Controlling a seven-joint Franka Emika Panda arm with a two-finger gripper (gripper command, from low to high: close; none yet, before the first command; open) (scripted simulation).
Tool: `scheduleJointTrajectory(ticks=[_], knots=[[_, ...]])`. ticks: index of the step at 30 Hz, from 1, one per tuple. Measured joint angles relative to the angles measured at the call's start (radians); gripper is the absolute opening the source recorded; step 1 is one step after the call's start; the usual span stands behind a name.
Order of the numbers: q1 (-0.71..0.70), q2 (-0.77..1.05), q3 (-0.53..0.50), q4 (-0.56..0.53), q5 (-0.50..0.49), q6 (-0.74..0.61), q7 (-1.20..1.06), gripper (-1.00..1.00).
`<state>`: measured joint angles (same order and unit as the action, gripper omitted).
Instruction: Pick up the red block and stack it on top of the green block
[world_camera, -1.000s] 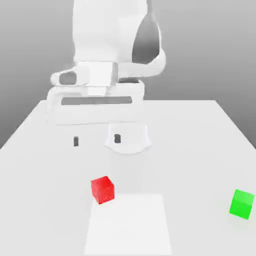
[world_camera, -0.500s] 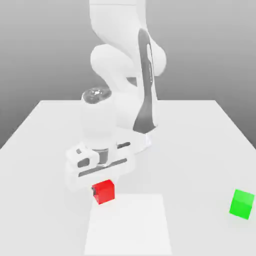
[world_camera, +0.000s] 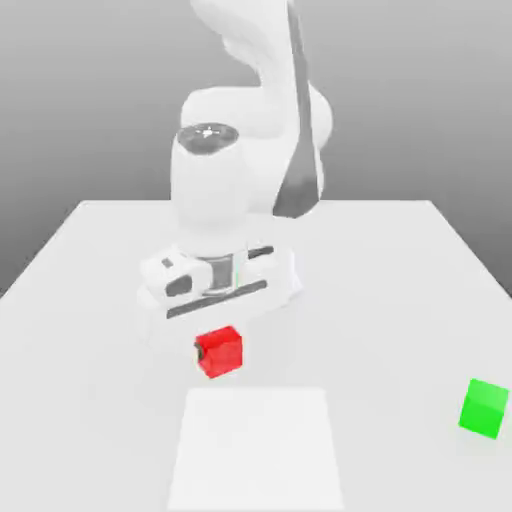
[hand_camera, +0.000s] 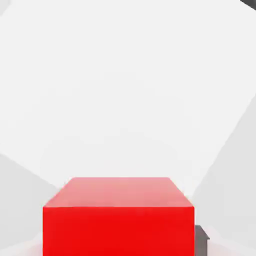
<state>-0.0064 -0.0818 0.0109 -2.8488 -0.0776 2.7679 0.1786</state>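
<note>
Your gripper (world_camera: 219, 340) grasps the red block (world_camera: 220, 352), lifted clear of the white table (world_camera: 400, 280); the green block (world_camera: 484, 407) sits well apart.

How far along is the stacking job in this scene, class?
Done: the grasp, it seems; the claw looks closed around the red block. In hand: the pick-up, with the block directly beneath the hand. Left: carrying it to the green block, apart at the exterior view's right with nothing on top, and stacking it.
</note>
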Motion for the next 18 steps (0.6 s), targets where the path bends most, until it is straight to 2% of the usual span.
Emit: scheduleJointTrajectory(ticks=[9, 14, 15, 18], knots=[[0.432, 0.160, 0.232, 0.308, 0.016, -0.152, 0.184, -1.00], [0.491, 0.320, 0.213, 0.359, -0.052, -0.049, 0.262, -1.00], [0.499, 0.348, 0.203, 0.362, -0.068, -0.025, 0.274, 1.00], [0.499, 0.348, 0.203, 0.362, -0.068, -0.025, 0.274, 1.00]])
